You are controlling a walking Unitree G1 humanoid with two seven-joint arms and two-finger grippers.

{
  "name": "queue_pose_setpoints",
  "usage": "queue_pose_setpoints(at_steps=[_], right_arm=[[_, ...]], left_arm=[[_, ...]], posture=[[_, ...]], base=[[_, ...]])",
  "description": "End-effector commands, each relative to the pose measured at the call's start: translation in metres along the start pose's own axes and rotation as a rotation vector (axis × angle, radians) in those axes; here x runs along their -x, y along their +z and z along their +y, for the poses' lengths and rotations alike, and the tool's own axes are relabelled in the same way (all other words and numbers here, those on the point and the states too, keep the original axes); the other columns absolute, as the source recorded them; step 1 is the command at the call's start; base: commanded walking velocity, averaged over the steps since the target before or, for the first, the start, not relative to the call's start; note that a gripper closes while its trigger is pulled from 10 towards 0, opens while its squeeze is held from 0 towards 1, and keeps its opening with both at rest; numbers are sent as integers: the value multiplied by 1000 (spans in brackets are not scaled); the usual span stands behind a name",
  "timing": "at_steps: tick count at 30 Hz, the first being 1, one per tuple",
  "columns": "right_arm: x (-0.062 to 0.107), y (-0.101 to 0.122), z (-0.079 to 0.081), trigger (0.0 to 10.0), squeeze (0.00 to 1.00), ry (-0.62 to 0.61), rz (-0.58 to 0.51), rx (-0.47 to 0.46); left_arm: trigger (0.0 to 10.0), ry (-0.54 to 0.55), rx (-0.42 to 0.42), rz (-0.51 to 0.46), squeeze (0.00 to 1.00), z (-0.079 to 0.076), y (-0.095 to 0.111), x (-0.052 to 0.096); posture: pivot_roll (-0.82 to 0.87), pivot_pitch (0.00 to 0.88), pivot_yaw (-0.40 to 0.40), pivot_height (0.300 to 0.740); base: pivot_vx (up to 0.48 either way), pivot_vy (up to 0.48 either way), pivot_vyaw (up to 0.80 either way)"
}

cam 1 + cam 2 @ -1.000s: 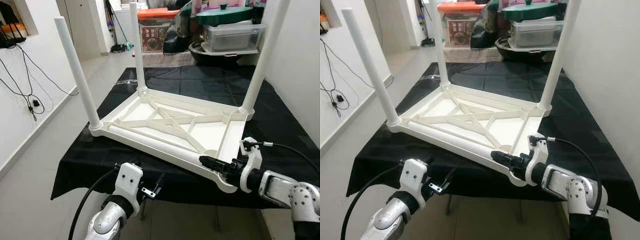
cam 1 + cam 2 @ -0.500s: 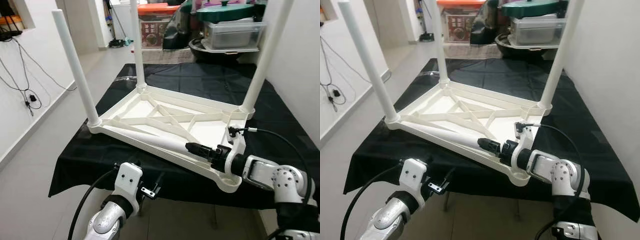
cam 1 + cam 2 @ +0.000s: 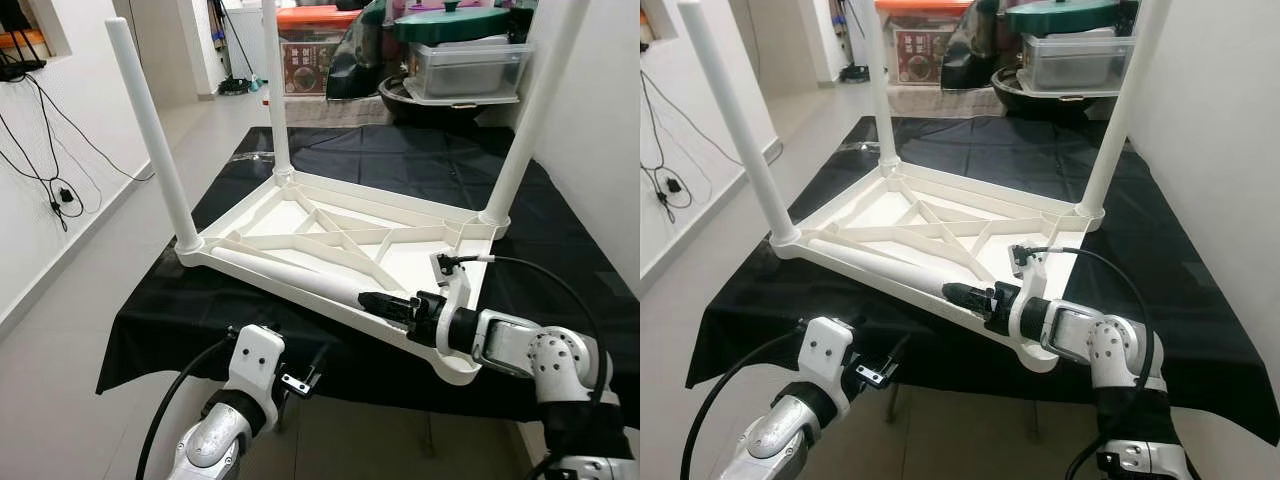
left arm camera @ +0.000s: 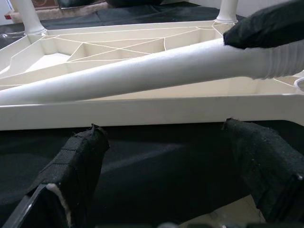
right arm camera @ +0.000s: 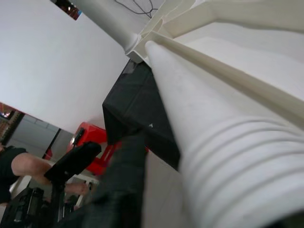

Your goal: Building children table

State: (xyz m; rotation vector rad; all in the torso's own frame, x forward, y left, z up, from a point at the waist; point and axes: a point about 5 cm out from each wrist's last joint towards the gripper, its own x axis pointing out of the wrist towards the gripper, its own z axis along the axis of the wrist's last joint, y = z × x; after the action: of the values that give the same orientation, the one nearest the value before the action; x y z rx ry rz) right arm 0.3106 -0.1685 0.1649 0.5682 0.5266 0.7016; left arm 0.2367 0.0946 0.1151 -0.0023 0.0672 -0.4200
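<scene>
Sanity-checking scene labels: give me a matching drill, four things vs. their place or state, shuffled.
Things:
1. loose leg
2. right gripper
3. left gripper
4. green lid

Places or states:
A. open, below the table's near edge
B. lying flat in the upturned table frame
C. on a clear bin at the back
D. at the leg's threaded end

Pairs: 1-B, 2-D, 3-A, 4-C

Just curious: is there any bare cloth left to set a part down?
Yes: the black cloth beyond the upturned white plastic tabletop, and a strip along its right. The near edge is crowded: right gripper on the loose white leg, left gripper below.
</scene>
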Motion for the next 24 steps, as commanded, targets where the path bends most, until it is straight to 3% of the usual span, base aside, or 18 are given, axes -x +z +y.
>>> queue_pose_setpoints(at_steps=[1,11,21,24], right_arm=[[-1,4,-1,0,0,-12,-16,7],[5,5,-6,0,0,-23,-43,-1],[13,12,-1,0,0,30,-99,20],[24,23,-6,0,0,14,-145,49]], left_arm=[[10000,9,5,19,0,2,-3,0],[10000,9,6,19,0,0,-3,-1],[10000,2,6,24,0,3,-5,-2],[10000,3,3,25,0,3,-6,-2]], posture=[[31,24,3,740],[-5,25,0,740],[-6,11,19,740],[-9,1,21,740]], base=[[0,0,0],[0,0,0],[0,0,0],[0,0,0]])
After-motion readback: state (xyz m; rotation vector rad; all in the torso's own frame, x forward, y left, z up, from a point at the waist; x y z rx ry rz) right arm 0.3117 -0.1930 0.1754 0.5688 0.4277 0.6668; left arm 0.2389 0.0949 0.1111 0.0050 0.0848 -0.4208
